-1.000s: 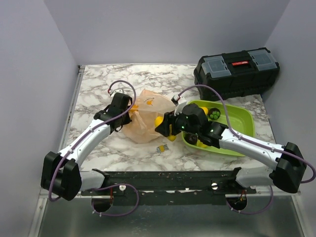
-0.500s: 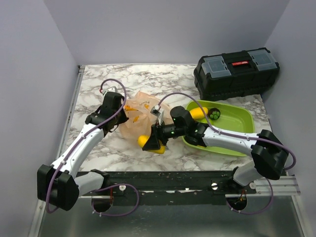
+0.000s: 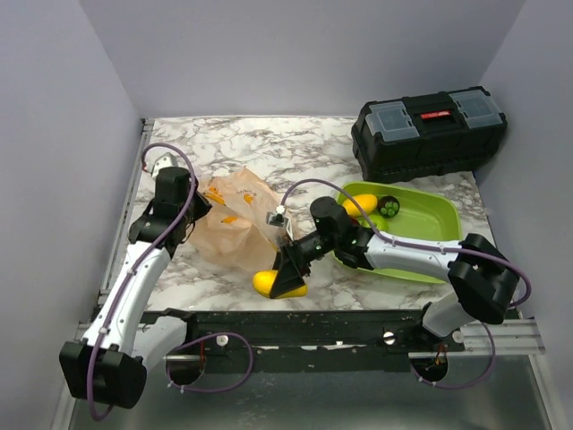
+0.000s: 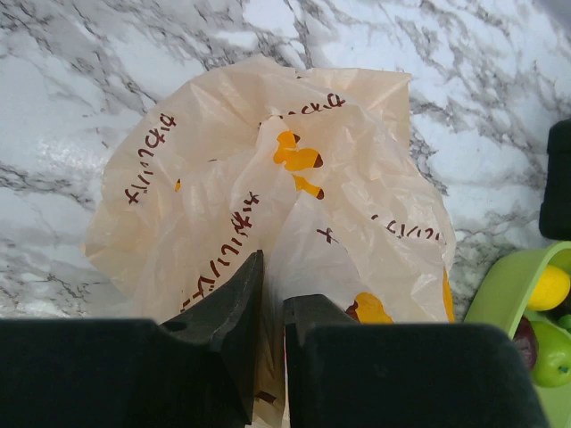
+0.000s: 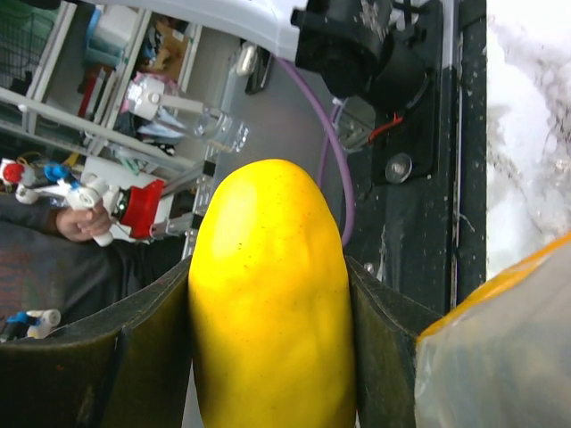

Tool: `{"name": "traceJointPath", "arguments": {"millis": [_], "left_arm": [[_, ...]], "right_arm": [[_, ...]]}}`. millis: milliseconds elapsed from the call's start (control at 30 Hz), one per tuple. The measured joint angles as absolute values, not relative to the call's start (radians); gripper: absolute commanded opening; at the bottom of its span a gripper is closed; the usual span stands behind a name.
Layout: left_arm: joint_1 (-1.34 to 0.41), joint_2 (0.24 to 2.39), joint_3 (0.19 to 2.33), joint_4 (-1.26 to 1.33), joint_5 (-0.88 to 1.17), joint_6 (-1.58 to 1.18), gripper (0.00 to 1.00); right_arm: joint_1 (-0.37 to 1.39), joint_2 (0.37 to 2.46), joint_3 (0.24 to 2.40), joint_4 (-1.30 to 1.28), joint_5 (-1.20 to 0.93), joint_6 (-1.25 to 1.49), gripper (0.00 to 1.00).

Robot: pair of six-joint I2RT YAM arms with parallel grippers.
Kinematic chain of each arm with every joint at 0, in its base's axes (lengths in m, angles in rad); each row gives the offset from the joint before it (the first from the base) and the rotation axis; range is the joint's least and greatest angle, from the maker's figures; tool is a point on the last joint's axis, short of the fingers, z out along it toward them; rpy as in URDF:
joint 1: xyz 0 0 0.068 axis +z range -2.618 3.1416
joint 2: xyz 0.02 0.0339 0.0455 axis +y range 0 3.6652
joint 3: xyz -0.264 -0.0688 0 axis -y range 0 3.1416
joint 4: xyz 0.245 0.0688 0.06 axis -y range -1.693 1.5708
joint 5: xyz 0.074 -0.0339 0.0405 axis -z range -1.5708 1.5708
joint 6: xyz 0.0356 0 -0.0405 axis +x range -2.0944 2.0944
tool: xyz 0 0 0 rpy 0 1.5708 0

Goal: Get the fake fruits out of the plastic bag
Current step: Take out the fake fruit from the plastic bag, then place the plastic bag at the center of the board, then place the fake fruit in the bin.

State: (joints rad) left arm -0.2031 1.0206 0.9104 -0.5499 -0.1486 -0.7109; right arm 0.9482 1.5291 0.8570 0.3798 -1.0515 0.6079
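Note:
The peach-orange plastic bag (image 3: 231,219) lies crumpled left of centre; it fills the left wrist view (image 4: 268,169). My left gripper (image 3: 197,212) is shut on a fold at the bag's left side (image 4: 273,312). My right gripper (image 3: 285,279) is shut on a yellow oval fruit (image 3: 267,284) just outside the bag, near the table's front edge; the fruit fills the right wrist view (image 5: 268,312) between the fingers. Another yellow fruit (image 3: 363,203) and a green fruit (image 3: 390,208) sit in the tray. The left wrist view also shows a green apple (image 4: 555,352) and a dark purple fruit (image 4: 526,337) there.
The lime-green tray (image 3: 430,235) lies right of centre under the right arm. A black toolbox (image 3: 430,130) stands at the back right. The black front rail (image 3: 304,327) runs along the near edge. Grey walls close in the left, back and right sides.
My right gripper has carried the yellow fruit away from the bag toward the front edge. My left gripper has pulled the bag leftward and back.

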Motion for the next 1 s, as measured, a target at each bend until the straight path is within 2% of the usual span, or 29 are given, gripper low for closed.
{"name": "traceJointPath", "arguments": {"millis": [267,433,600,767,867,1000], "left_arm": [[-0.162,0.885,0.912,-0.547,-0.201,-0.726,0.13],[-0.151,0.871,0.925,-0.545,-0.228,-0.719,0.13],[-0.126,0.876,0.947,-0.537,-0.236,-0.699,0.13],[-0.115,0.887,0.992,-0.515,-0.237,-0.678,0.14],[-0.108,0.888,0.995,-0.498,-0.239,-0.67,0.14],[-0.105,0.907,0.983,-0.488,-0.237,-0.659,0.16]], "right_arm": [[0.948,1.52,0.827,0.213,-1.088,0.485,0.09],[0.948,1.517,0.817,0.149,-1.103,0.439,0.1],[0.948,1.516,0.817,0.126,-1.176,0.416,0.03],[0.948,1.509,0.817,0.082,-1.188,0.385,0.01],[0.948,1.492,0.817,0.045,-1.124,0.369,0.01],[0.948,1.451,0.818,-0.024,-0.928,0.353,0.01]]}}
